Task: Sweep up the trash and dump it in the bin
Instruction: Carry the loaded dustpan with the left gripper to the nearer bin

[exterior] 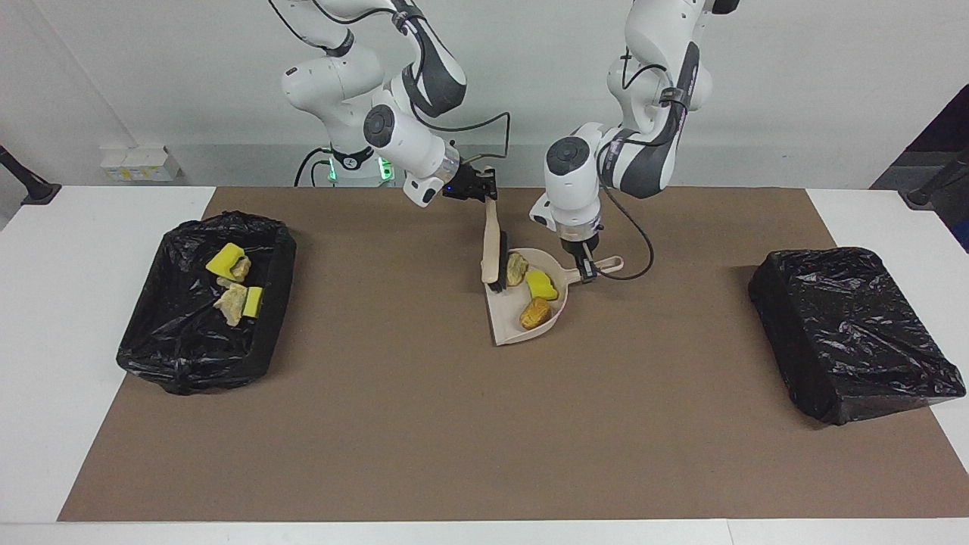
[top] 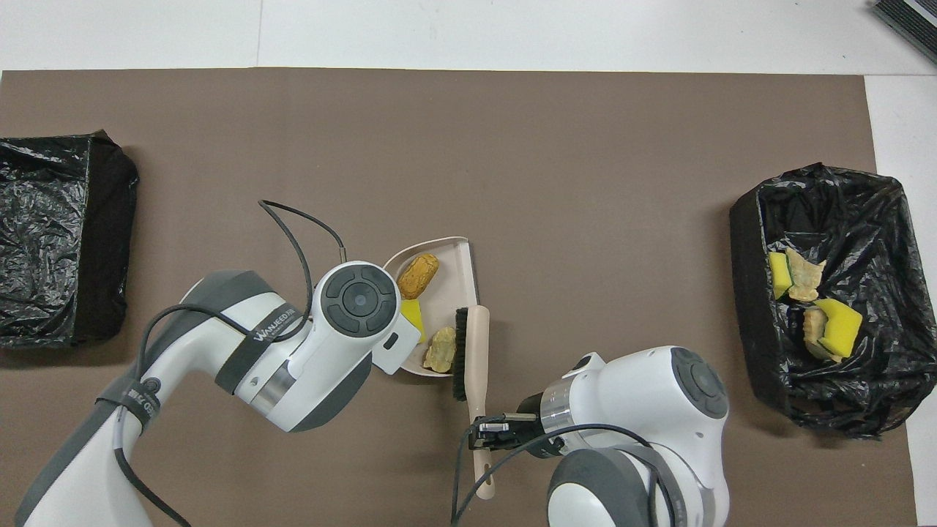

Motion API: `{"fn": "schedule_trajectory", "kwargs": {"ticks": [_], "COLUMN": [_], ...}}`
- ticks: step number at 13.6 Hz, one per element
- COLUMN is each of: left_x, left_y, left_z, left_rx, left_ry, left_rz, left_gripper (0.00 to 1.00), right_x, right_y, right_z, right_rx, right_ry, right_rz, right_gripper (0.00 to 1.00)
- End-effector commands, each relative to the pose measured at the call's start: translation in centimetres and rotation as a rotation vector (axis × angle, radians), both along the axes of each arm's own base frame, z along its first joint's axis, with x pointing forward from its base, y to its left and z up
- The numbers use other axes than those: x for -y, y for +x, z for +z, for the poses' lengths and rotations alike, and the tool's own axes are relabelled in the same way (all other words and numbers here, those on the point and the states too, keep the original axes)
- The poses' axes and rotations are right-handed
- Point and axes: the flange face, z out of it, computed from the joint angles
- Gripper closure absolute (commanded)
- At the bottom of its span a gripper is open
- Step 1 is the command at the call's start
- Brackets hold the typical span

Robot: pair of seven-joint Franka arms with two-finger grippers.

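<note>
Mid-counter, the beige dustpan (exterior: 522, 322) now carries three scraps: a pale rock-like chunk (exterior: 517, 269) at the mouth, a yellow sponge piece (exterior: 542, 285) in the middle, and a brown bread-like lump (exterior: 535, 312) at 6 o'clock from the sponge in the facing view. Right tool (exterior: 484, 189) is clamped on the hand brush (exterior: 493, 253), bristles at the pan's open edge, touching the chunk. Left tool (exterior: 584, 265) is clamped on the dustpan handle (exterior: 606, 266). Four scraps (exterior: 233, 284) already sit in the open lined bin (exterior: 261, 356) at the right arm's end. No loose scraps on the brown mat (exterior: 454, 424). Sweeping looks done; what's left is carrying the pan over and dumping. Second black-bagged bin (exterior: 848, 333) at the left arm's end shows no trash.
</note>
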Motion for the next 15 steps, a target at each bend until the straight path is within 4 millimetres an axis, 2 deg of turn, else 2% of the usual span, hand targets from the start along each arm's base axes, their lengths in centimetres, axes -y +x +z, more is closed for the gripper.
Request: {"fn": "schedule_trajectory", "kwargs": {"ticks": [1,4,7,8,11,12,13,14,15], "left_x": [-1.6,-3.8,-9.6,-12.5,-20.9,-23.9,-27.1,-30.2,-33.6], "left_y": [0.7,1.8,3.8,4.7,7.6,8.4,9.2,9.6,10.0], "left_z": [0.7,2.4,6.3,7.7,11.6,12.6,14.0,15.1,16.2], "left_rx": [0.003,-0.005,-0.006,-0.001,0.017,0.032,0.056,0.071,0.092], "left_ry": [-0.036,-0.074,-0.112,-0.127,-0.126,-0.126,-0.125,-0.123,-0.121], "left_rz": [-0.033,-0.053,-0.086,-0.082,-0.056,-0.058,-0.049,-0.003,0.039], "left_gripper": [1.0,1.0,1.0,1.0,1.0,1.0,1.0,1.0,1.0], "right_x": [1.3,1.2,1.6,1.7,2.0,1.3,-0.1,-2.7,-3.9], "right_y": [0.9,2.4,3.2,3.5,3.7,3.3,2.7,1.3,0.5], "right_z": [2.6,6.6,9.0,9.6,9.5,9.3,8.2,7.5,7.3], "right_rx": [0.046,0.083,0.15,0.164,0.162,0.153,0.121,0.119,0.126], "right_ry": [-0.028,-0.143,-0.239,-0.268,-0.301,-0.311,-0.341,-0.374,-0.392], "right_rz": [0.034,0.068,0.12,0.142,0.161,0.159,0.132,0.147,0.148], "right_gripper": [1.0,1.0,1.0,1.0,1.0,1.0,1.0,1.0,1.0]}}
